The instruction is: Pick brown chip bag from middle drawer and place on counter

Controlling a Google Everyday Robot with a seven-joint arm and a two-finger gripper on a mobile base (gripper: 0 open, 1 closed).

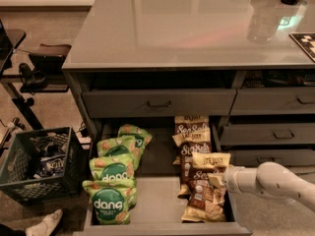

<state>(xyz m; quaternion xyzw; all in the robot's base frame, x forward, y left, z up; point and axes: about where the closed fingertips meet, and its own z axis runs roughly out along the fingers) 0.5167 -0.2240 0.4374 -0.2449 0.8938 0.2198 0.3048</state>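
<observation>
While looking down over the cabinet, straight to the action at lower right: white arm (pixel 275 181) reaching in from the right edge, gripper (pixel 222 179) pressed up against the right side of the brown chip bag (pixel 203 181). Spread wide or clamped on? Cannot tell, tucked in against the crinkled foil as it is.

Bag down in the middle drawer (pixel 157 200), pulled wide open, sitting in the right-hand row near the front. Long axis running front to back along the drawer, cream-yellow band at the far end, pointing toward the cabinet, chip-picture end toward the drawer's front lip. Overlapping its neighbours too: more brown bags (pixel 192 129) stacked behind.

Over in the left row, green dang bags (pixel 109 203), logos facing up, well apart from the gripper with bare pale floor between.

Above, top drawer (pixel 157 102) shut. Counter (pixel 187 28) glossy and reflective, checkered board (pixel 305 42) at its right edge. Down on the room floor to the left, dark crate (pixel 39 163) holding odds and ends.
</observation>
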